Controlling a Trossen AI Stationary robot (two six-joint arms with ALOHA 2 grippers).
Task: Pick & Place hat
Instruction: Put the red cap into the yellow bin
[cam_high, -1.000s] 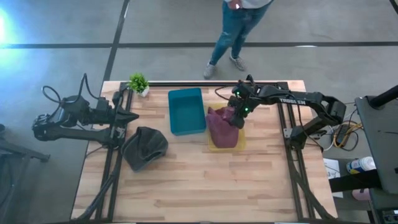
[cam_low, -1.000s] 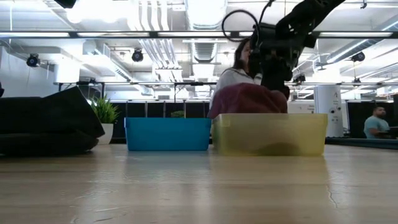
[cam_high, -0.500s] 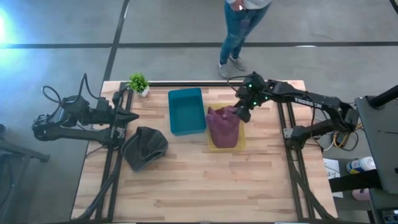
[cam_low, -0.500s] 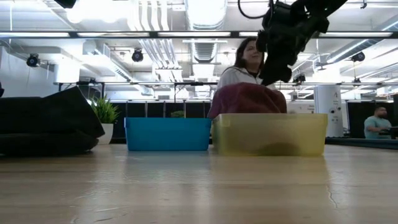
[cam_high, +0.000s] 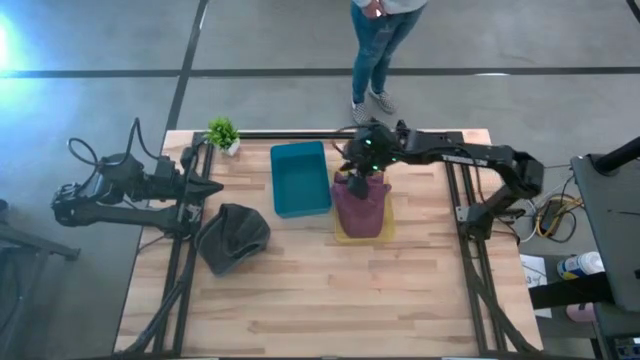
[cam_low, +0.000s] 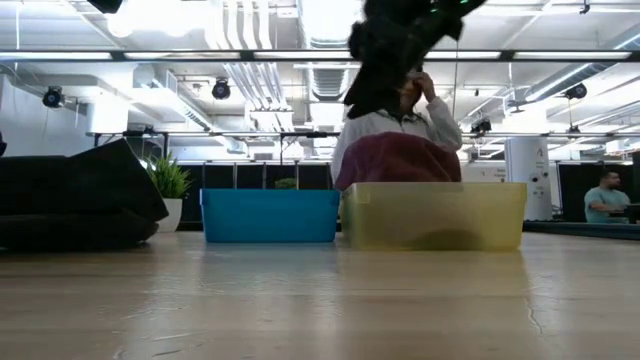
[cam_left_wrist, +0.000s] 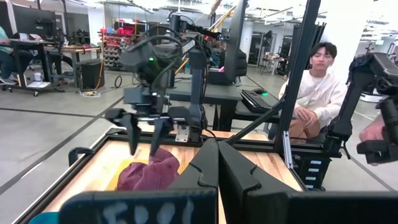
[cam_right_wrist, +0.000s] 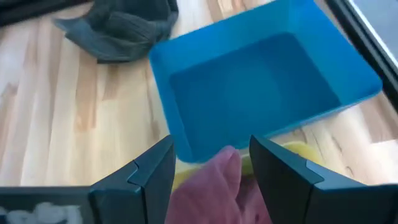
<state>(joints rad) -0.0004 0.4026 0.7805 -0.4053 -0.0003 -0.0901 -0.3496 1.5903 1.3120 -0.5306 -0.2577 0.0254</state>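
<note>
- The left gripper (cam_high: 213, 187) waits at the table's left edge, fingers pressed together, just beside the dark grey hat (cam_high: 235, 236) lying on the wood.
- The blue bin (cam_high: 300, 178) sits empty.
- The right gripper (cam_high: 358, 178), fingers spread, has swung back over the maroon hat (cam_high: 358, 205) heaped in the yellow bin (cam_high: 386, 232), apparently lining up a grasp.

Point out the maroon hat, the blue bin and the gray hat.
maroon hat (cam_high: 358, 203): high view, middle of its crown in the yellow bin.
blue bin (cam_high: 299, 178): high view, its bare floor.
gray hat (cam_high: 235, 236): high view, centre of the fabric.
</note>
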